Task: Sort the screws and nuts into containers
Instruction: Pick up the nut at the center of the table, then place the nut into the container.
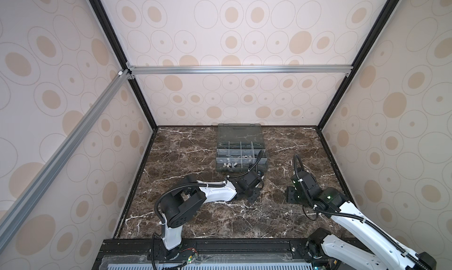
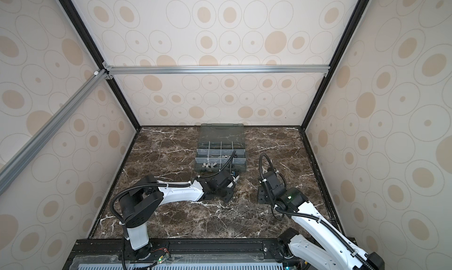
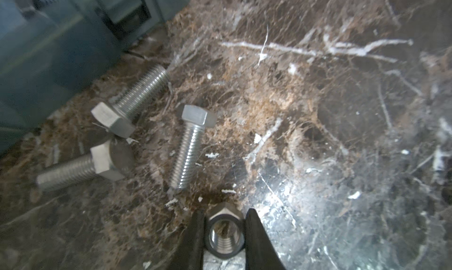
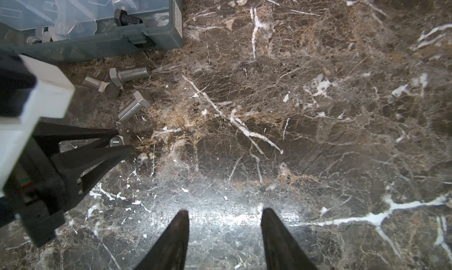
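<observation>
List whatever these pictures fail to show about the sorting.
- Contents of the organiser box: too small in both top views to identify the pieces; blurred and edge-cut in the left wrist view.
- Three silver screws: covered by the left arm in both top views.
- Silver nut in the left gripper: whether it is lifted off the table cannot be told in either wrist view.

Outside the one organiser box (image 4: 97, 46) are three silver screws (image 3: 188, 146) and one silver nut (image 3: 225, 232). Inside it one black screw (image 4: 127, 18) shows clearly; the other pieces there are probably too blurred to count.
</observation>
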Robot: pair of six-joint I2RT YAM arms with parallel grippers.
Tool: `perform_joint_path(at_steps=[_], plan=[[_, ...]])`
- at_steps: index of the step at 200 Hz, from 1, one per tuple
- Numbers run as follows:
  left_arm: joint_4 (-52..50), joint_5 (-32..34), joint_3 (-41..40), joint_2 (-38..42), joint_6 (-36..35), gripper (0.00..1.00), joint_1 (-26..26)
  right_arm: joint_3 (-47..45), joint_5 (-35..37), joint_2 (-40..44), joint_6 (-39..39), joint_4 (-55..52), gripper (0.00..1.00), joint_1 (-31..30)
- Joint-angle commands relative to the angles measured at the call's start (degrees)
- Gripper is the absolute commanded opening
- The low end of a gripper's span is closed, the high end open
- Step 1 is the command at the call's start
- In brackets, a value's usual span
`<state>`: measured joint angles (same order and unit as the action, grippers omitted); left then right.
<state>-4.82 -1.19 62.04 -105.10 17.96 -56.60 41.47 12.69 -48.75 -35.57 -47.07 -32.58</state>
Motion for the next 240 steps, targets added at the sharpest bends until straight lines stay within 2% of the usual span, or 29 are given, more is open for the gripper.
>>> perform_joint_path(at_steps=[1,36,83,141,199,240], plan=[[2.36,0.2,0.36,5.28,1.81,0.21,1.29,-0.14,0.88,0.13,0.08,-0.39,0.51,-0.46],[2.83,0.29,3.87,7.18,0.94,0.21,7.8,0.1,0.94,0.14,0.3,-0.39,0.51,-0.42],[0.1,-2.62,17.06,-1.68,-1.16,0.21,16.48,-0.08,0.08,0.44,-0.56,-0.53,0.51,-0.4],[-4.32,-2.58,32.44,-14.03,-3.03,0.22,19.28,-0.7,-0.33,1.81,-1.29,-1.62,0.51,-0.39],[-3.55,-3.63,37.04,-19.31,-1.61,0.24,19.64,-0.79,-0.58,2.17,-1.81,-1.88,0.51,-0.47],[-3.27,-3.91,37.91,-20.76,-0.56,0.35,19.99,-0.95,-0.81,2.35,-1.4,-1.84,0.51,-0.46]])
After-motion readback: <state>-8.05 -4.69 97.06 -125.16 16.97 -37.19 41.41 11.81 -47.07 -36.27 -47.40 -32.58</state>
